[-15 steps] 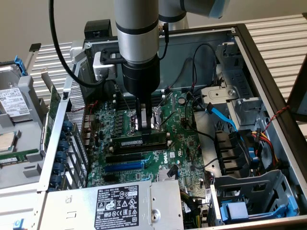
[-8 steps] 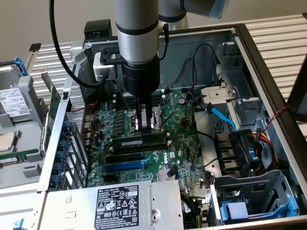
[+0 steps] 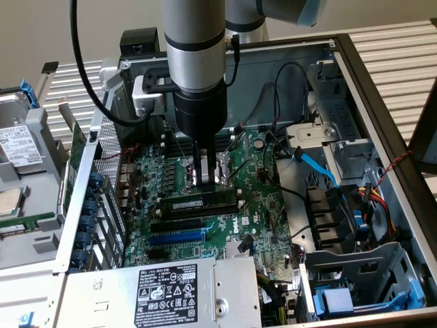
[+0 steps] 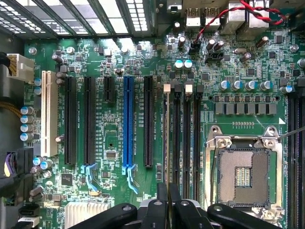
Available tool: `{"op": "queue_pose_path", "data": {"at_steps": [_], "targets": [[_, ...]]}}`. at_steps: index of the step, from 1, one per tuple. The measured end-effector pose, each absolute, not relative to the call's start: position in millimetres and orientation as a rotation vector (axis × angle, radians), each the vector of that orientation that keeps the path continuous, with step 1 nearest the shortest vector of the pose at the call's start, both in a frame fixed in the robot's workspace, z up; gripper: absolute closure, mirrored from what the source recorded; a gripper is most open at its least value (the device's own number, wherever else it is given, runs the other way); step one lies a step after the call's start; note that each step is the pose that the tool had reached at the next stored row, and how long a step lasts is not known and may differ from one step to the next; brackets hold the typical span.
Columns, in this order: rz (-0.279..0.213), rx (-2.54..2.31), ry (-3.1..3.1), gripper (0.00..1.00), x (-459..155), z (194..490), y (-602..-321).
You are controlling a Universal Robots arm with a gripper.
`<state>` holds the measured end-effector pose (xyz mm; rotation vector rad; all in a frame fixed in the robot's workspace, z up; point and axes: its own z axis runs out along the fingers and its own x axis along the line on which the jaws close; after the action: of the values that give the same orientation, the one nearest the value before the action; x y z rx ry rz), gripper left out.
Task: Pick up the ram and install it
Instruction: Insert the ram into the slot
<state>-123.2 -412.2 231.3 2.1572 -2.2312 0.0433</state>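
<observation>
Slatted grey tabletop (image 3: 389, 41) carries an open computer case (image 3: 382, 102). Inside it lie a green motherboard (image 3: 263, 205), a silver power supply (image 3: 171, 290) along the near edge and a metal drive cage (image 3: 362, 273) with blue clips at the exterior view's right. The ram (image 3: 205, 202) stands on edge in a black memory slot, between the CPU socket (image 4: 243, 174) and the blue slot (image 3: 177, 238). The gripper (image 3: 203, 179) hangs directly above the ram's middle, jaws narrow and nearly together; whether they pinch its top edge I cannot tell.
</observation>
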Motion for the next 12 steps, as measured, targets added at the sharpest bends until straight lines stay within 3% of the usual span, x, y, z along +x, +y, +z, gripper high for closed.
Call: {"op": "queue_pose_path", "data": {"at_steps": [2,4,5,12], "targets": [[0.043,2.157,-2.231,0.73,-123.5,231.3,-412.2],[0.043,2.157,-2.231,0.73,-123.9,231.3,-412.3],[0.043,2.157,-2.231,0.67,-124.0,231.3,-412.3],[0.043,2.157,-2.231,0.67,-124.0,231.3,-412.5]]}}
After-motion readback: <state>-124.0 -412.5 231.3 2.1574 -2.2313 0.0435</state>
